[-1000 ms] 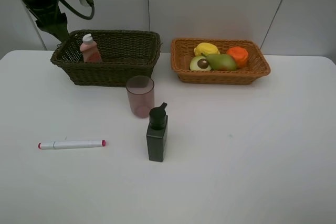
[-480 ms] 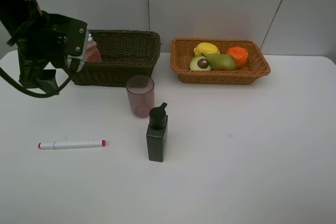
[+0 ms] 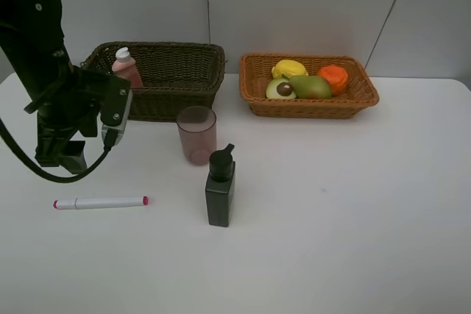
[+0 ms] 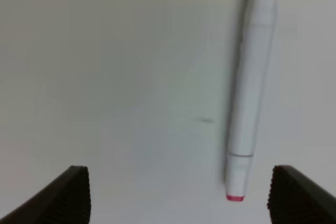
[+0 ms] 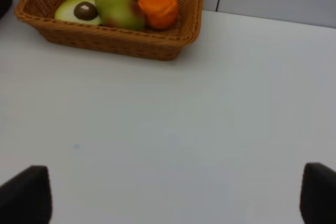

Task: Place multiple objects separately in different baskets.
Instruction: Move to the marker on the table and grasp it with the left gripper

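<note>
A white pink-tipped marker point(image 3: 99, 202) lies on the table at the front left. My left gripper point(image 3: 65, 161) hangs open just above and behind it. In the left wrist view the marker point(image 4: 252, 87) lies between the spread fingertips of that gripper point(image 4: 186, 203), nearer one finger. The translucent pinkish cup point(image 3: 196, 134) and dark pump bottle point(image 3: 220, 187) stand mid-table. A peach-pink bottle point(image 3: 126, 68) stands in the dark basket point(image 3: 158, 104). The orange-tan basket point(image 3: 309, 107) holds lemon point(image 3: 289, 68), orange point(image 3: 333, 77), pear point(image 3: 310, 87) and avocado half point(image 3: 280, 90). My right gripper point(image 5: 170, 203) is open over bare table.
The white table ends at a grey panelled wall behind both baskets. In the right wrist view the orange-tan basket point(image 5: 115, 43) with its fruit lies ahead of the gripper. The right arm is outside the exterior high view.
The left arm has swung down from above the dark basket's far left corner toward the front left, and now hovers near the marker. Nothing else has moved.
</note>
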Tool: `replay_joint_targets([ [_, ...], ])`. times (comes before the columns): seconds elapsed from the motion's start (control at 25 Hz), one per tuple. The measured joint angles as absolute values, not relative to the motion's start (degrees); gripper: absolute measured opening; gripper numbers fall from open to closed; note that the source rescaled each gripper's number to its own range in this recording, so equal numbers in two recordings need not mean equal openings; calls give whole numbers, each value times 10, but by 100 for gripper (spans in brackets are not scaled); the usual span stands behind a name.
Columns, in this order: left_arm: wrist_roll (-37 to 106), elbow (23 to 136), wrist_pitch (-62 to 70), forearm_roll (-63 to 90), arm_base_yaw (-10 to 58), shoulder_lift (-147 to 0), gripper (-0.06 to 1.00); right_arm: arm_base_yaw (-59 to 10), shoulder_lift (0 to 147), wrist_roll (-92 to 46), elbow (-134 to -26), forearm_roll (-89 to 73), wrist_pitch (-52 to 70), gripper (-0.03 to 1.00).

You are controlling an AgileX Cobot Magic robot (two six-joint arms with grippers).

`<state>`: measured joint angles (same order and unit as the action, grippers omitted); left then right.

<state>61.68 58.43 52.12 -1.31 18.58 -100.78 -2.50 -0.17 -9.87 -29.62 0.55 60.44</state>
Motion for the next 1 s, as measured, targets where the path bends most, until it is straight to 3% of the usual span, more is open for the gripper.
replay_joint_targets([
  [1.0,630,519,393,-5,221,-1111,90,-25,-2,-99,-296,6,604,100],
])
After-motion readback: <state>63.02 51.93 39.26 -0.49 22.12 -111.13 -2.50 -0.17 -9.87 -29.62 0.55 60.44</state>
